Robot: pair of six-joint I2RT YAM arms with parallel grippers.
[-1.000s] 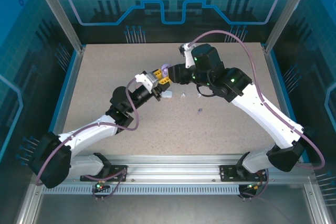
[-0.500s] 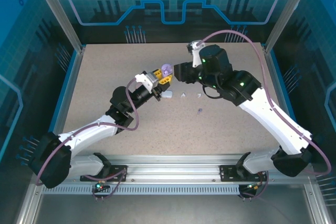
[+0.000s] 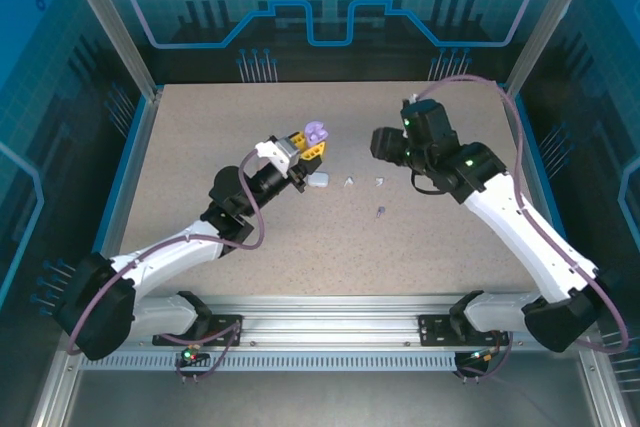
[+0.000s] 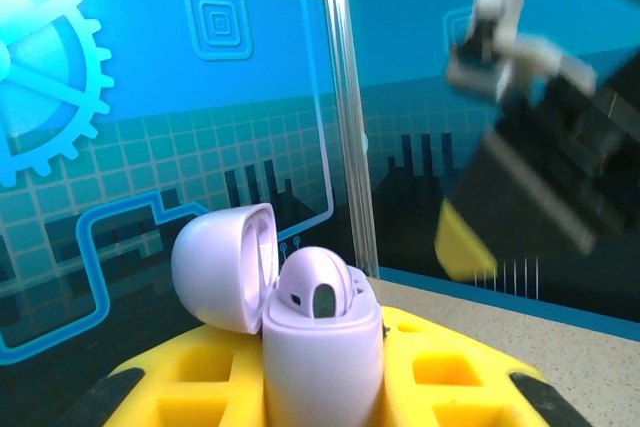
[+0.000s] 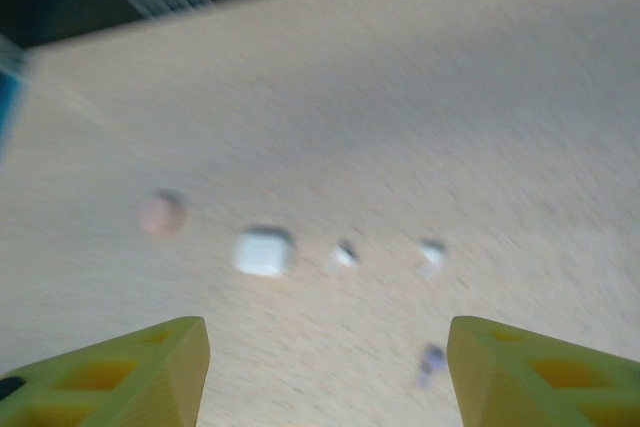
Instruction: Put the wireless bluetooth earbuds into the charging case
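Earbuds, top external view: one white earbud [image 3: 349,182] and a second white earbud [image 3: 380,181] lie loose on the table [image 3: 200,137] near frame centre, side by side but apart. A purple earbud [image 3: 381,212] lies just below the second one. A white case [image 3: 320,181] sits just left of the pair.
- The left gripper [image 3: 306,148], left of centre, has its yellow fingers clamped on a purple charging case [image 3: 316,133].
- The right gripper [image 3: 383,142] is right of centre, above the second white earbud in frame. Its jaw spread is not readable from here.

Left wrist view:
- The purple charging case [image 4: 322,347] stands upright at lower centre, pinched low between the left gripper's yellow fingers [image 4: 190,382].
- Its lid [image 4: 225,267] is swung open to the left.
- A seated purple bud [image 4: 315,292], domed with a dark slot, sits in the mouth of the case. Whether a second one is beside it, cannot tell.
- The right gripper [image 4: 540,177] is a blur at upper right, one yellow fingertip showing, apart from the case.

Right wrist view, motion-blurred:
- The right gripper's yellow fingers [image 5: 110,372] sit in the two lower corners, spread wide, nothing between them.
- On the table beyond: the white case [image 5: 262,252] left of centre, then the two white earbuds [image 5: 344,255] [image 5: 431,250] to its right.
- The purple earbud [image 5: 431,357] is lower right, near the right-hand finger.
- A pinkish blob [image 5: 160,214] lies left of the white case, too blurred to identify.
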